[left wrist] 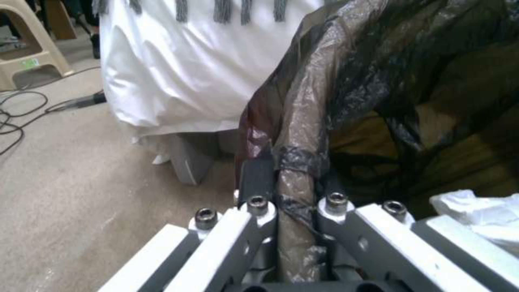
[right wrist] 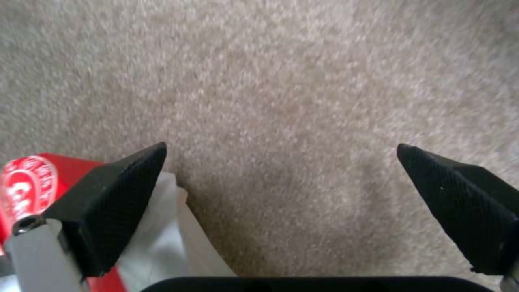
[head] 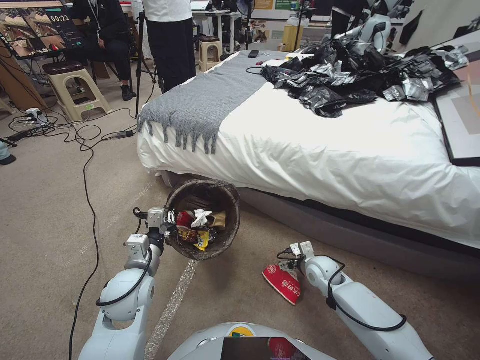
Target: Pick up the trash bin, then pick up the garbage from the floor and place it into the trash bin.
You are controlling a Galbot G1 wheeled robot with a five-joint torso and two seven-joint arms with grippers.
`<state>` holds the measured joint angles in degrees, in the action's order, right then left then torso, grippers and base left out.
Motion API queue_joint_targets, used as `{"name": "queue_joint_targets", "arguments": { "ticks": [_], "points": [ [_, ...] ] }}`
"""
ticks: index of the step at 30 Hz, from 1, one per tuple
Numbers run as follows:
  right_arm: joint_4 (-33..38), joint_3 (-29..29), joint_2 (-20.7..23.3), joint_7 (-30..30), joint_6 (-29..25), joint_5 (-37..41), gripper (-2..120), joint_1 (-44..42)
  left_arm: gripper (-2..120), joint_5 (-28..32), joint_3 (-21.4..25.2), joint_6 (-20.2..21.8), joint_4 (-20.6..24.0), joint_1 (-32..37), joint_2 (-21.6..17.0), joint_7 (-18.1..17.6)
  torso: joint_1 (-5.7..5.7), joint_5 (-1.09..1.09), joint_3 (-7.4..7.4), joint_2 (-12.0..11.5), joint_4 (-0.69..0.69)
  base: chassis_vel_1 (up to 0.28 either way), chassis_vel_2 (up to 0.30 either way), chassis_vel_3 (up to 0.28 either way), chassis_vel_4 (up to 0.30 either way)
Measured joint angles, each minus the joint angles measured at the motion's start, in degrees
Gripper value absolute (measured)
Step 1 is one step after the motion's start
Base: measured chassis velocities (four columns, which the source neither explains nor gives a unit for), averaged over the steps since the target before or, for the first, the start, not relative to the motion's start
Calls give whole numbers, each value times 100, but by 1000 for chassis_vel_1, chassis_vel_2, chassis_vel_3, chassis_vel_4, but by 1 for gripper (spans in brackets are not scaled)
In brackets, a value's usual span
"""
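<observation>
Gripping the bag-lined rim of the trash bin (head: 203, 219), the left gripper (head: 168, 221) is holding it tilted above the carpet beside the bed (head: 350, 150), with wrappers already lying inside. To its right, the right gripper (head: 290, 261) is hanging over the carpet, fingers (right wrist: 111, 207) spread wide, just beside a red-and-white packet (head: 281, 283) lying on the floor.

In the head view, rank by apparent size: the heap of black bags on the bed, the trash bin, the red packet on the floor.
1. Heap of black bags, though it lies farthest from the camera.
2. Trash bin, held at its rim by the left gripper.
3. Red packet, beside the open right gripper.
</observation>
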<state>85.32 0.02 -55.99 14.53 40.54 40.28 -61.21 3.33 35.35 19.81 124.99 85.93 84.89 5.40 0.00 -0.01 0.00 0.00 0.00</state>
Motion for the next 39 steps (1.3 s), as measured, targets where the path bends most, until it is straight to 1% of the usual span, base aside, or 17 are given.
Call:
{"name": "queue_joint_targets", "arguments": {
  "ticks": [9, 16, 20, 22, 23, 26, 27, 29, 33, 36, 39],
  "points": [
    [-270, -38, -203, -114, -178, -344, 100, -105, 2, -8, 39, -13, -23, -23, 22, 30, 0, -1, 0, 0, 0, 0, 0, 0, 0],
    [-43, -161, -195, -103, -196, -397, 100, -258, 2, -25, 26, -39, -46, -20, 31, 90, 0, 2, 0, 0, 1, 0, 0, 0, 0],
    [214, -158, -58, -8, -103, -312, 100, -284, 2, -43, 8, -44, -52, -28, 37, 110, 0, 2, 0, 0, -1, 0, 0, 0, 0],
    [520, -118, 62, 107, 9, -94, 100, -309, 2, -55, 4, -45, -66, -41, 41, 118, 0, 2, 0, 0, 0, 0, 0, 0, 0],
    [520, -118, 62, 107, 9, -94, 100, -309, 2, -55, 4, -45, -66, -41, 41, 118, 0, 2, 0, 0, 0, 0, 0, 0, 0],
    [997, -82, 250, 189, 116, 31, 100, -434, 2, -60, -1, -46, -80, -51, 41, 125, 0, 1, 0, 0, 0, 0, 0, 0, 0],
    [997, -82, 250, 189, 116, 31, 100, -434, 2, -60, -1, -46, -80, -51, 41, 125, 0, 1, 0, 0, 0, 0, 0, 0, 0],
    [1315, -41, 376, 265, 162, 112, 100, -509, 2, -65, -8, -48, -85, -53, 42, 128, 0, 1, 0, 0, 0, 0, 0, 0, 0],
    [1532, -12, 473, 318, 175, 175, 100, -548, 2, -73, -15, -50, -85, -51, 47, 131, 0, 1, 0, 0, 0, 0, 0, 0, 0],
    [1927, -1, 631, 420, 176, 434, 100, -571, 2, -81, -17, -52, -84, -47, 51, 134, 0, 0, 0, 0, 0, 0, 0, 0, 0],
    [2080, -27, 676, 488, 176, 604, 100, -571, 2, -85, -17, -57, -82, -44, 56, 134, 0, 0, 0, 0, 1, 0, 0, 0, 0]
  ]
}}
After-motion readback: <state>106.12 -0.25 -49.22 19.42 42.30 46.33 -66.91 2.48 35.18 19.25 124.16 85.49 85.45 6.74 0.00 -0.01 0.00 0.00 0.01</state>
